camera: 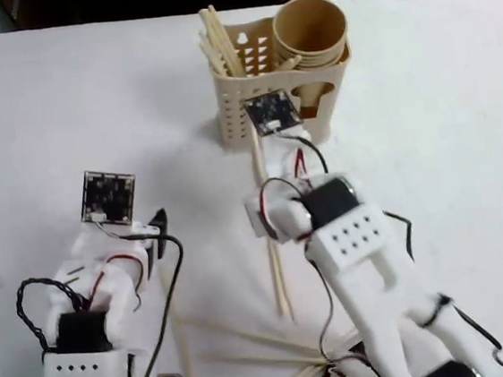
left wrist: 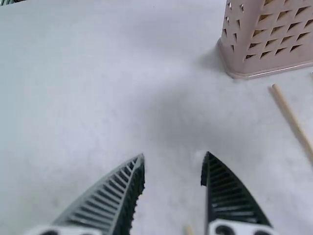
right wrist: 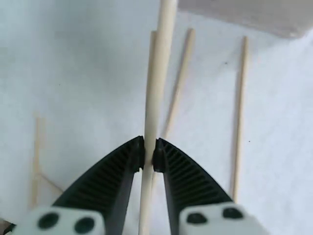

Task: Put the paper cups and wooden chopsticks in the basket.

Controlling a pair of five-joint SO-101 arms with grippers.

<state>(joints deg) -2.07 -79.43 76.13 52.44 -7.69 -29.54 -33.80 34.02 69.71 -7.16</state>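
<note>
Chopstick — 1 in R jaws, several in basket.

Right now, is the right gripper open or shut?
The right gripper is shut on a chopstick; its jaws pinch it from both sides.

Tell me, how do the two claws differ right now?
The left claw is open; the right claw is shut. The left claw is empty, while the right claw pinches a wooden chopstick. The left claw has mostly bare table beneath it; the right claw has several loose chopsticks beneath it. Both have two pointed, ribbed fingers aimed down at the white table.
</note>
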